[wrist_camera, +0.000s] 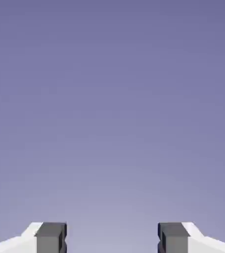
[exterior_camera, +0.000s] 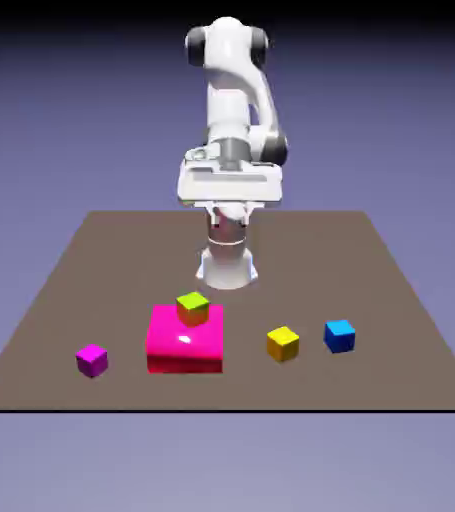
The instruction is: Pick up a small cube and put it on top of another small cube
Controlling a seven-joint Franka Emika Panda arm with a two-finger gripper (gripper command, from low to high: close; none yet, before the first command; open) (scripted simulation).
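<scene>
The pincer point(wrist_camera: 112, 237) hangs wide and empty facing the backdrop, so the small magenta-purple cube point(exterior_camera: 91, 359) sits ungrasped on the brown desk point(exterior_camera: 371, 290), apart from the lime-topped orange cube point(exterior_camera: 192, 308).

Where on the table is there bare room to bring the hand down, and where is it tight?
Bare table lies behind the cubes on the exterior view's right, and at far left beyond the magenta-purple cube. Crowded: the front row, where the lime-topped cube sits on the hot-pink block, with the yellow cube and blue cube close together.
</scene>
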